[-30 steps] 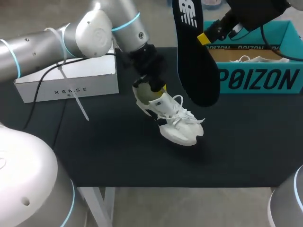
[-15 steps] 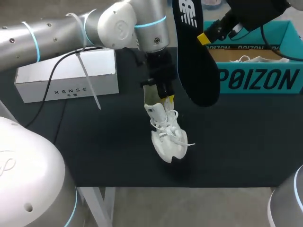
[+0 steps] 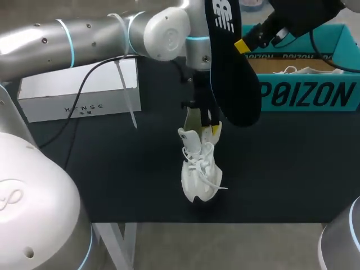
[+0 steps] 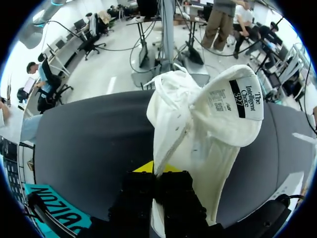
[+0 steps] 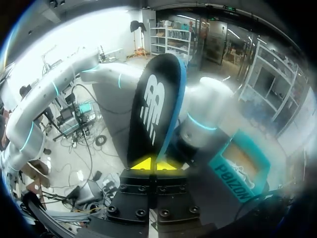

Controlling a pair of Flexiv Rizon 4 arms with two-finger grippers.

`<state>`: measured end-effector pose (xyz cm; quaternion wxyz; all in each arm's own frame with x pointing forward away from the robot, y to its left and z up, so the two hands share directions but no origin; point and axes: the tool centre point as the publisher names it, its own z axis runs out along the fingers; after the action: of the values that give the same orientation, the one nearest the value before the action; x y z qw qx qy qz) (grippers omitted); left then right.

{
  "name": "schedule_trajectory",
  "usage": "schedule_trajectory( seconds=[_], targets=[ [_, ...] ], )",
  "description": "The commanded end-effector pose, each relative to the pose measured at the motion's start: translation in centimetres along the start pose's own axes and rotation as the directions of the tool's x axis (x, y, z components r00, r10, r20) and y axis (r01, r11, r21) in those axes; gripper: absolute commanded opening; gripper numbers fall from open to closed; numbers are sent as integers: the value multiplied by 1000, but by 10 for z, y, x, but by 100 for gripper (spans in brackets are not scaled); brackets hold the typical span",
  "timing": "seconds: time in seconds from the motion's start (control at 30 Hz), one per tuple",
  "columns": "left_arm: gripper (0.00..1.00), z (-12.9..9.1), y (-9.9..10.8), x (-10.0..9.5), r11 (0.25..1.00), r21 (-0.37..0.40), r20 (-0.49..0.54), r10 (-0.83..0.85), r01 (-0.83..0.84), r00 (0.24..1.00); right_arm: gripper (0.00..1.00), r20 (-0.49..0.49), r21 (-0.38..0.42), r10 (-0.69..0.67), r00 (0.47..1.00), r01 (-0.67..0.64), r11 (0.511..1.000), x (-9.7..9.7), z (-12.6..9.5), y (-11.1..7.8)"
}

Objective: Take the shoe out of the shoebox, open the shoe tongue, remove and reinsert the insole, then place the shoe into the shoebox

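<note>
A white lace-up shoe (image 3: 198, 171) hangs toe-down over the black table mat (image 3: 112, 169), and whether its toe touches the mat I cannot tell. My left gripper (image 3: 207, 125) is shut on its heel collar. In the left wrist view the shoe (image 4: 198, 129) spreads ahead of the gripper (image 4: 156, 168), its tongue label (image 4: 241, 96) facing the camera. My right gripper (image 3: 243, 45) is raised at the back right, shut on the heel end of a black insole (image 3: 230, 73) with a blue edge, which hangs upright beside the left wrist. From the right wrist, the insole (image 5: 152, 106) rises from the gripper (image 5: 148, 163).
A teal shoebox (image 3: 306, 95) stands open at the back right with a second white shoe (image 3: 306, 70) inside; it also shows in the right wrist view (image 5: 237, 173). A white box (image 3: 79, 93) sits at the back left. The left arm's cable (image 3: 126, 95) dangles over the mat.
My left arm has swung to the right with the shoe, turning it from being held tilted above the mat to hanging toe-down. The right arm and insole have stayed still.
</note>
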<state>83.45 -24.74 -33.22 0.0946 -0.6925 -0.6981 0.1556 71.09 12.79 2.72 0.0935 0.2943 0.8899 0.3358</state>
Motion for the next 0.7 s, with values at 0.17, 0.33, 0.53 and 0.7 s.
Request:
schedule_trajectory(
  seconds=[0.17,0.33,0.53,0.7],
  targets=[
    [0,10,6,-8,1000,19,-59,-19,20,998,0,0,6,2,1000,-2,1000,0,1,3],
    [0,18,7,-6,999,27,-59,-35,37,998,0,0,6,2,1000,-2,1000,0,1,3],
    [35,24,11,-8,998,33,-48,-51,52,998,0,0,6,2,1000,-2,1000,0,1,3],
    [100,24,12,-9,997,34,-25,-65,66,998,0,0,6,2,1000,-2,1000,0,1,3]
  ],
)
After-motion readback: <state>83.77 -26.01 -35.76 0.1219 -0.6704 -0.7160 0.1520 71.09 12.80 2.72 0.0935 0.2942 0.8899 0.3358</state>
